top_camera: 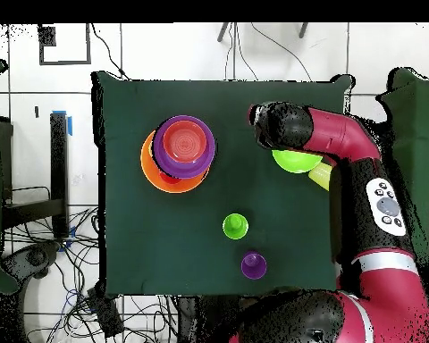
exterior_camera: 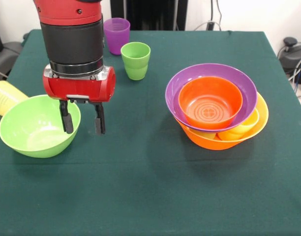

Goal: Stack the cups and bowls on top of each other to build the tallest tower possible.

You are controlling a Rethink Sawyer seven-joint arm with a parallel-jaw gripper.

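Observation:
The tower stands at the right: an orange bowl (exterior_camera: 208,102) inside a purple bowl (exterior_camera: 212,71), tilted on the yellow-orange bowl (exterior_camera: 209,141). A yellow-orange cup (exterior_camera: 240,130) shows under the purple bowl's rim. The lime green bowl (exterior_camera: 35,128) sits at the left, with a pale yellow cup (exterior_camera: 5,96) lying behind it. A lime green cup (exterior_camera: 135,60) and a purple cup (exterior_camera: 116,34) stand upright at the back. My gripper (exterior_camera: 82,122) is open, one finger over the green bowl's right rim and the other outside it. The other cups are hidden.
In the overhead view the arm (top_camera: 343,134) covers the gripper and part of the lime green bowl (top_camera: 295,163). The tower (top_camera: 184,143) is on the other side of the green cloth-covered table (exterior_camera: 150,196). The lime green cup (top_camera: 235,225) and the purple cup (top_camera: 253,264) stand nearer the base.

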